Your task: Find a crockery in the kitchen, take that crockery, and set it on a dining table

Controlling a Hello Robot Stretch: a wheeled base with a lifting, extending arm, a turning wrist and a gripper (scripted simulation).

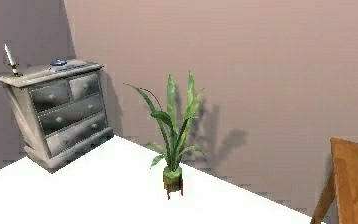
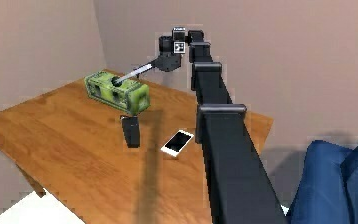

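The hand [image 2: 133, 73] is seen at a green boxy thing [image 2: 115, 90] near the wooden table's [image 2: 57, 130] far edge; whether anything is held cannot be told, nor whether that thing is the crockery.

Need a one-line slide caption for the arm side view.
Arm above wooden table, end effector near a green object; dark upright item and white phone alongside.
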